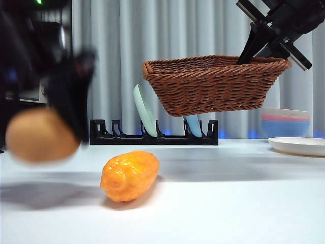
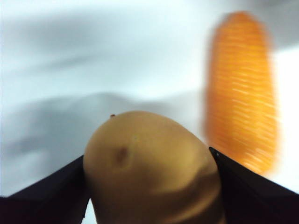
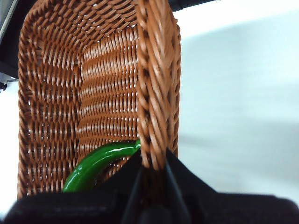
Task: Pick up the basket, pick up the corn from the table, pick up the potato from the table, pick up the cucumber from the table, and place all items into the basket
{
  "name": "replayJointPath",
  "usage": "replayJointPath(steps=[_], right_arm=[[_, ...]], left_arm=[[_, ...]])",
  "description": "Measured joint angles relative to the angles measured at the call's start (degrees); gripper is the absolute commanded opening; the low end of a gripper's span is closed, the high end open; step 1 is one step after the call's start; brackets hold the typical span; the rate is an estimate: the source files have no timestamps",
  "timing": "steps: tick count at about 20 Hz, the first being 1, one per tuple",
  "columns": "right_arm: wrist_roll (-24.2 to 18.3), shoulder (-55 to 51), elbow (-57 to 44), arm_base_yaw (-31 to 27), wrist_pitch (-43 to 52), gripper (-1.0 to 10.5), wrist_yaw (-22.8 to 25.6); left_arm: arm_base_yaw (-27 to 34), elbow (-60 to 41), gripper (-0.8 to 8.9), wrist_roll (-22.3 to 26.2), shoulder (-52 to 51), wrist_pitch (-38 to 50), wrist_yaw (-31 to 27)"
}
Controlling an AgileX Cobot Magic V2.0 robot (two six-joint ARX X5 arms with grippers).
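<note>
The brown wicker basket (image 1: 213, 84) hangs tilted above the table (image 1: 228, 203), with my right gripper (image 1: 264, 48) shut on its rim (image 3: 156, 93) at the right end. Inside it lies the green cucumber (image 3: 96, 163), close to the gripped wall. My left gripper (image 2: 149, 186) is shut on the tan potato (image 2: 152, 168), which hovers blurred at the left (image 1: 40, 134) just above the table. The bumpy orange corn (image 1: 129, 175) lies on the table in front, right of the potato, and shows blurred past it as corn (image 2: 240, 88) in the left wrist view.
A black dish rack (image 1: 152, 134) with a pale green plate and a blue one stands at the back under the basket. Stacked bowls (image 1: 285, 122) and a white plate (image 1: 299, 146) sit at the right edge. Grey curtains hang behind.
</note>
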Motion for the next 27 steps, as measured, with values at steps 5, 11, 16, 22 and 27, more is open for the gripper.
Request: replayJointPath(steps=[5,11,16,22,27], right_arm=[[0.0,0.0,0.0,2.8,-0.5,-0.1,0.4],[0.2,0.0,0.0,8.5,-1.0,-0.1,0.4],[0.3,0.0,0.0,11.1,-1.4,-0.1,0.2],[0.5,0.0,0.0,10.8,-3.2,-0.1,0.7],[0.5,0.0,0.0,10.8,-3.3,-0.1,0.5]], left_arm=[[-1.3,13.3,-0.08,0.1,-12.7,7.1,1.0],[-0.3,33.2,-0.08,10.5,3.6,5.0,-5.1],[0.3,41.6,-0.02,18.9,22.7,-0.5,-8.7],[0.4,41.6,6.91,22.9,26.6,-2.5,-9.4],[0.5,42.8,6.91,23.0,26.5,-2.2,-8.1]])
